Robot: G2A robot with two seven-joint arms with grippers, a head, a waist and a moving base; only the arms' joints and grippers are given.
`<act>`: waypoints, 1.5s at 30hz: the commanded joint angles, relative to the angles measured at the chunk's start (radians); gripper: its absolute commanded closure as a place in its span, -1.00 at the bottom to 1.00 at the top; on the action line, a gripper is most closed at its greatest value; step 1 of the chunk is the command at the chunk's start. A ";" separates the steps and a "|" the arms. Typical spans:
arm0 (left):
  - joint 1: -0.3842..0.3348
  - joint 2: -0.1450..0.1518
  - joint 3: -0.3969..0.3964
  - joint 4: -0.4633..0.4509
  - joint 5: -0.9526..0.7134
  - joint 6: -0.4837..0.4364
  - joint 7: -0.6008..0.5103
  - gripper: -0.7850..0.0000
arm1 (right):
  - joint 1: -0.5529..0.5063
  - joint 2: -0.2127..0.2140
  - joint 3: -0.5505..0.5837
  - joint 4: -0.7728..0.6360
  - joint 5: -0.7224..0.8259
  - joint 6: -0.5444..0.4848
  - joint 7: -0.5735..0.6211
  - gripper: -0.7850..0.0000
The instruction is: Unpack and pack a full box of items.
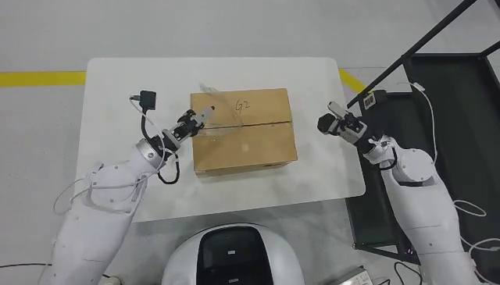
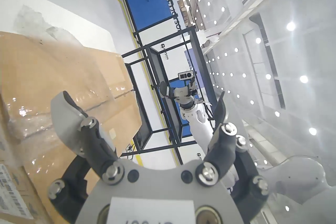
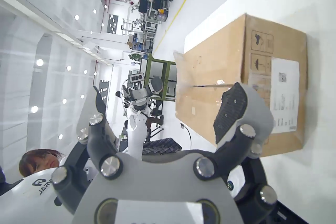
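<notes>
We see the cardboard box standing near the middle of the white table. Its top flaps are closed, so what it holds is hidden from us. Clear tape runs along the centre seam, and its loose, crumpled end sticks up at the far corner on the robot's left. The left gripper sits at the box's left top edge with its fingers spread. One finger is over the cardboard, perhaps resting on it, though we cannot be sure. The right gripper hangs to the right of the box, apart from it, with its fingers also spread wide and holding nothing. A white label is stuck to the box's right end face.
</notes>
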 commanded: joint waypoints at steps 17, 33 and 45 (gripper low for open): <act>0.143 0.015 -0.159 -0.058 -0.113 -0.051 0.068 -1.00 | 0.147 -0.025 -0.273 0.189 -0.065 0.090 0.200 -1.00; 0.097 0.019 -0.142 -0.044 0.156 0.009 0.112 -1.00 | 0.241 -0.067 -0.412 0.274 0.100 0.024 0.229 -1.00; -0.058 0.023 -0.045 -0.031 0.537 0.034 -0.025 -1.00 | 0.145 -0.030 -0.259 0.206 0.146 0.008 0.252 -1.00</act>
